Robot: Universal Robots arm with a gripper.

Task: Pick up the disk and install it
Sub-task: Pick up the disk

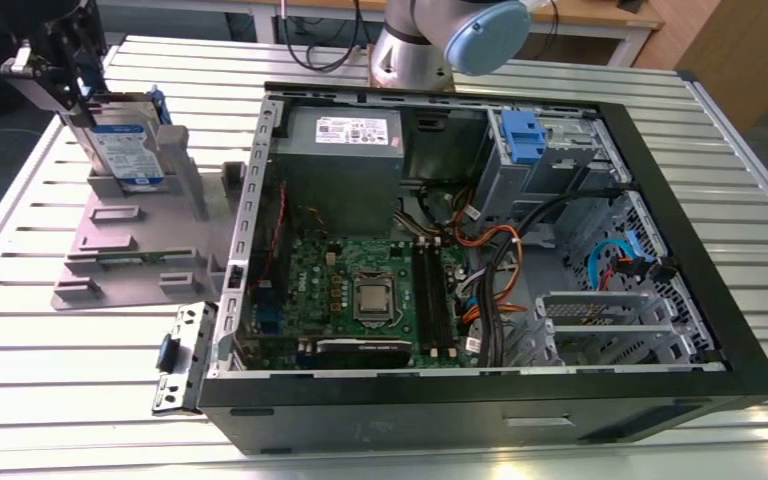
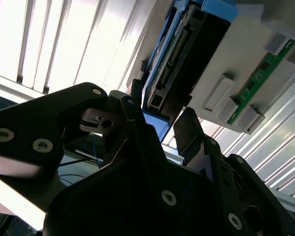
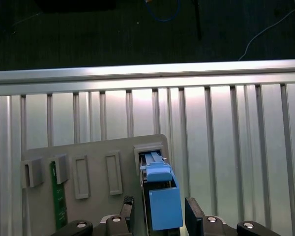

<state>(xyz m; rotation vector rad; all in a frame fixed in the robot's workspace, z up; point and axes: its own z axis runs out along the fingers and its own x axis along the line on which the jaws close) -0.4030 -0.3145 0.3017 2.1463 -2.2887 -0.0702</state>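
The disk (image 1: 127, 150), a silver drive with a white-and-blue label in a blue bracket, stands upright in a slot of the grey plastic stand (image 1: 131, 250) at the exterior view's left. My gripper (image 1: 87, 112) hangs right over its top edge. In both wrist views the two dark fingers (image 3: 194, 214) straddle the blue bracket end of the disk (image 3: 162, 196), with a small gap showing beside one finger, so my gripper (image 3: 161, 216) is open around it. In the second wrist view the disk's (image 2: 187, 49) dark underside runs away from my gripper (image 2: 160, 115).
An open computer case (image 1: 704, 250) lies beside the stand, with a motherboard, cables and a blue bracket (image 1: 524, 135) in its drive bay. The arm's base (image 1: 418, 50) stands behind it. A green memory stick (image 3: 59, 196) sits in the stand. A loose metal bracket (image 1: 177, 355) lies on the slatted table (image 1: 37, 380).
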